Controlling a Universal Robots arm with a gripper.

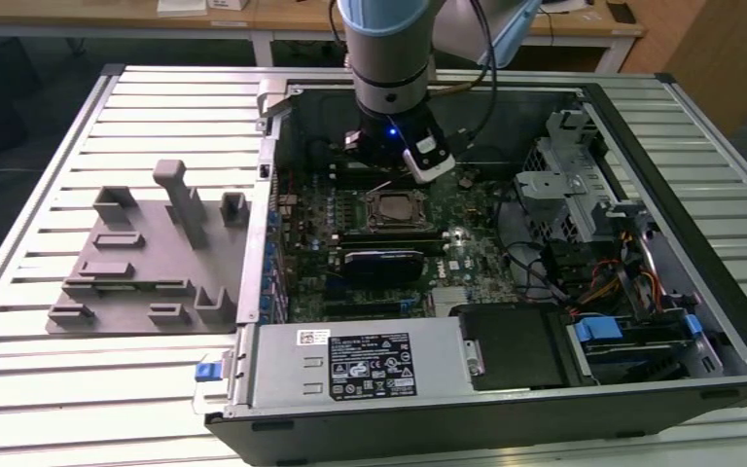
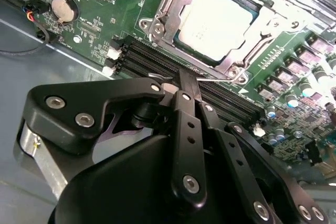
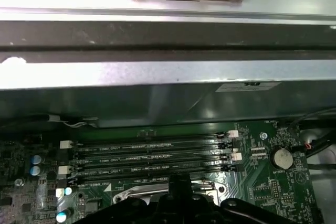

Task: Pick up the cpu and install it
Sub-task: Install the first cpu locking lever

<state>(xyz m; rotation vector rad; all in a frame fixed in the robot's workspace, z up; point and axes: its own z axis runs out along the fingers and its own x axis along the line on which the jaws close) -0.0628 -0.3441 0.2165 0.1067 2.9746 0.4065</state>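
The cpu (image 2: 220, 22) lies flat in the socket on the green motherboard, silver top up, with the metal socket frame (image 2: 157, 6) around it; in the exterior view the cpu (image 1: 393, 207) sits mid-board. My gripper (image 2: 185, 83) hangs just beside the socket, over the black memory slots (image 2: 157, 61), fingers shut together. Its tips meet the thin wire socket lever (image 2: 220, 80), which runs along that side of the socket. Whether the tips pinch the lever I cannot tell. In the exterior view the gripper (image 1: 380, 173) is just behind the socket. The first wrist view has the gripper (image 3: 178, 188) above the memory slots (image 3: 152, 153).
The open computer case wall (image 1: 267, 195) rings the board. A power supply (image 1: 361, 365) fills the front, drive cages (image 1: 582, 195) and cables (image 1: 607, 282) the exterior view's right. A grey holder tray (image 1: 153, 253) lies at its left. A coin battery (image 2: 64, 8) sits nearby.
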